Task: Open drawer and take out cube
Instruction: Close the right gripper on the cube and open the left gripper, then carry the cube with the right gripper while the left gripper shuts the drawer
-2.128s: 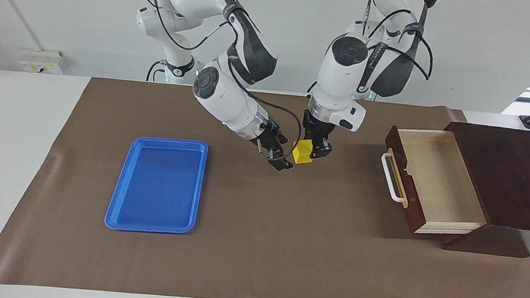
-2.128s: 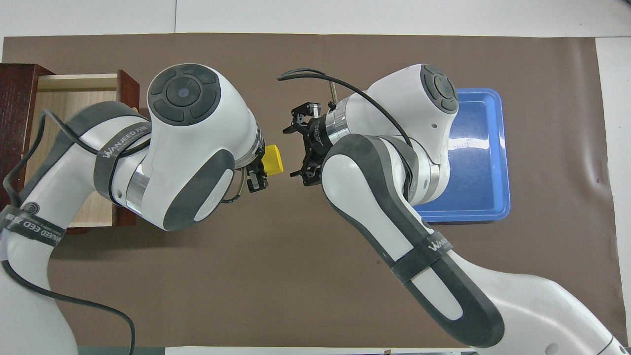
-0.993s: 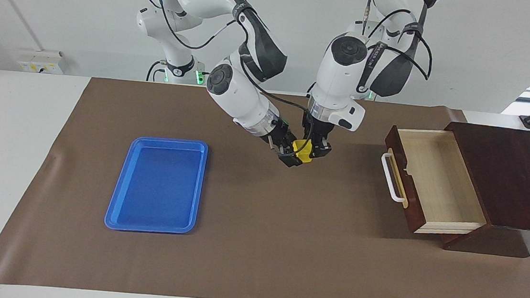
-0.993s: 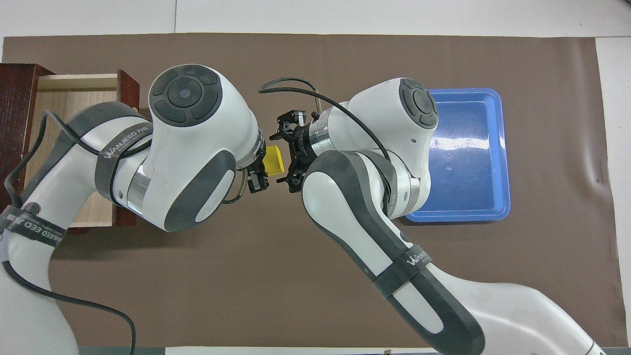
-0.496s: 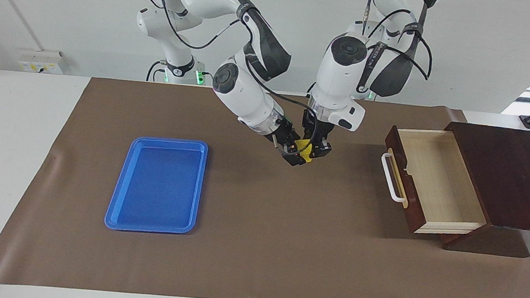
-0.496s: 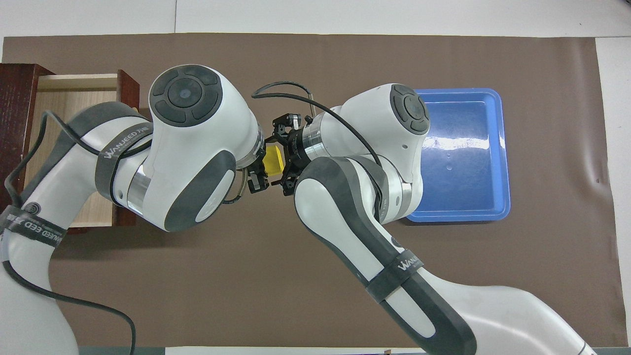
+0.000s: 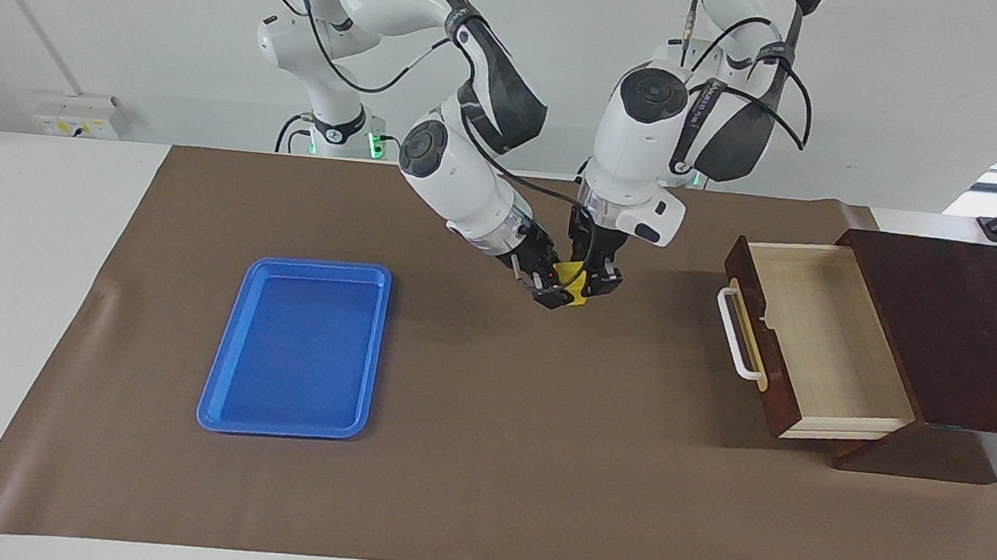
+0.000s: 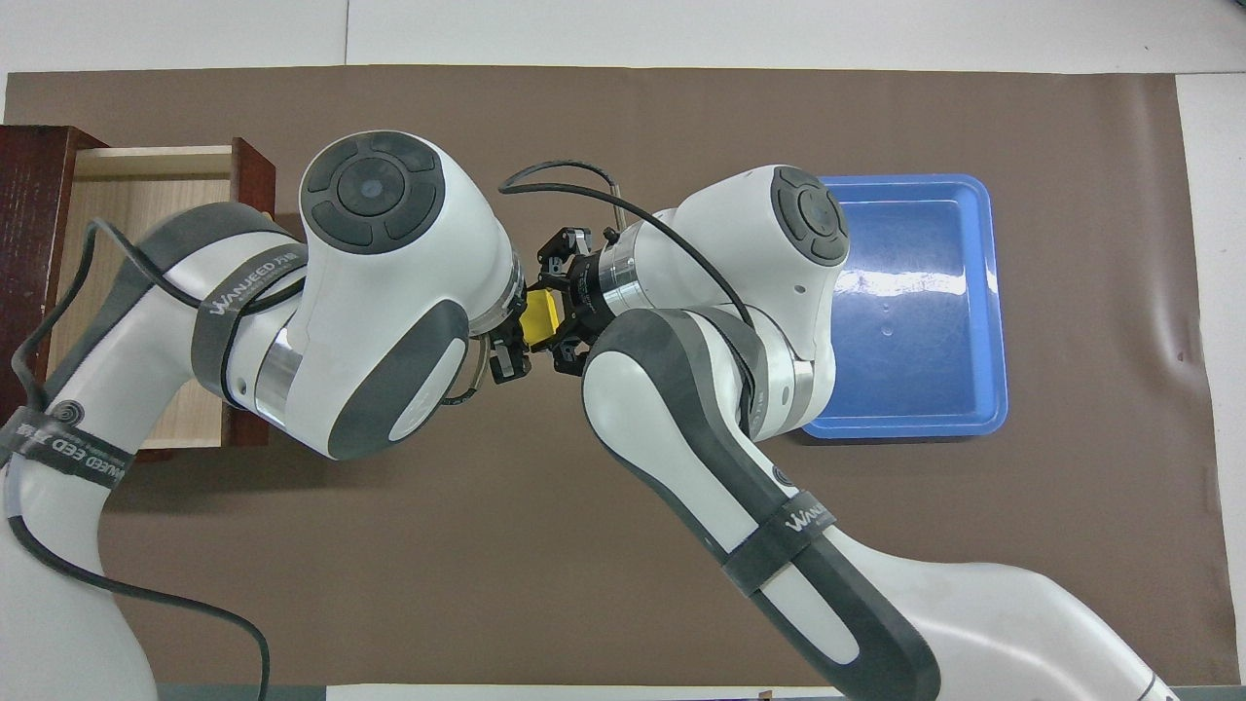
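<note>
The drawer [image 7: 822, 344] stands pulled open from its dark wooden box [image 7: 954, 329] at the left arm's end of the table; its pale inside is bare. My left gripper [image 7: 593, 281] is shut on the yellow cube [image 7: 572, 279] and holds it in the air over the middle of the mat. My right gripper [image 7: 552, 286] is right up against the cube from the right arm's end. In the overhead view the cube [image 8: 540, 316] shows between the left gripper [image 8: 516, 336] and the right gripper [image 8: 563, 312]; the drawer [image 8: 146, 195] is partly hidden under the left arm.
A blue tray [image 7: 219, 382] lies on the brown mat [image 7: 490, 478] toward the right arm's end, with nothing in it. It also shows in the overhead view [image 8: 934, 399]. The drawer's white handle [image 7: 733, 337] faces the middle of the table.
My right gripper has moved in toward the left arm's end until it reached the cube. My left gripper has kept the cube in nearly the same place. The drawer has not moved.
</note>
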### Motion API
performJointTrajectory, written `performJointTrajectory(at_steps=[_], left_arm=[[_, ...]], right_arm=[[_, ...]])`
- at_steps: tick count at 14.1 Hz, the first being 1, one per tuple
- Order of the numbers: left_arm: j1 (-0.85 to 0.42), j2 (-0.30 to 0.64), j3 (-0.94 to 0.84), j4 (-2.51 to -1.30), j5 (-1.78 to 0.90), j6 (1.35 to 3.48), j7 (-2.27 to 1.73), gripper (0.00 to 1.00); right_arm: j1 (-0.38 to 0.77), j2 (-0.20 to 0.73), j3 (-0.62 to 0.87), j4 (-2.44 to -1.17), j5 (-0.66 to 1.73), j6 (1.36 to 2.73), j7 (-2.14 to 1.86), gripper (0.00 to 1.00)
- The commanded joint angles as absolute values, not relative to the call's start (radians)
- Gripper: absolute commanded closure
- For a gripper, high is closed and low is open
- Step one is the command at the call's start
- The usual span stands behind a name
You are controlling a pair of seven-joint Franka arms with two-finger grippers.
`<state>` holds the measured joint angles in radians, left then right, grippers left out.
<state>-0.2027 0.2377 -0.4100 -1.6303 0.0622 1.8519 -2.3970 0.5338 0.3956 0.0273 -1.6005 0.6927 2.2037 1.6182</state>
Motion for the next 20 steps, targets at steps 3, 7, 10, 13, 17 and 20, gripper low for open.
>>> performJointTrajectory(at_steps=[3, 7, 10, 13, 17, 20], left_arm=[[-0.195, 0.209, -0.407, -1.66, 0.071, 1.864, -2.41, 1.0], [-0.187, 0.212, -0.397, -1.649, 0.072, 1.859, -2.398, 0.01], [-0.175, 0.212, -0.367, -1.632, 0.091, 1.826, -2.323, 0.0], [-0.175, 0.207, -0.272, -1.629, 0.091, 1.805, -2.229, 0.0], [-0.166, 0.193, -0.128, -1.66, 0.081, 1.815, -2.036, 0.0], [-0.158, 0.155, -0.074, -1.791, 0.081, 1.883, -1.935, 0.0]], right_arm=[[0.534, 0.388, 0.026, -1.618, 0.703, 2.217, 1.6, 1.0], [0.534, 0.39, 0.026, -1.618, 0.703, 2.221, 1.6, 1.0], [0.528, 0.39, 0.026, -1.618, 0.703, 2.221, 1.6, 1.0], [0.52, 0.39, 0.026, -1.618, 0.701, 2.217, 1.597, 1.0], [0.404, 0.385, 0.026, -1.62, 0.704, 2.184, 1.496, 1.0], [0.237, 0.383, 0.026, -1.631, 0.715, 2.152, 1.405, 1.0]])
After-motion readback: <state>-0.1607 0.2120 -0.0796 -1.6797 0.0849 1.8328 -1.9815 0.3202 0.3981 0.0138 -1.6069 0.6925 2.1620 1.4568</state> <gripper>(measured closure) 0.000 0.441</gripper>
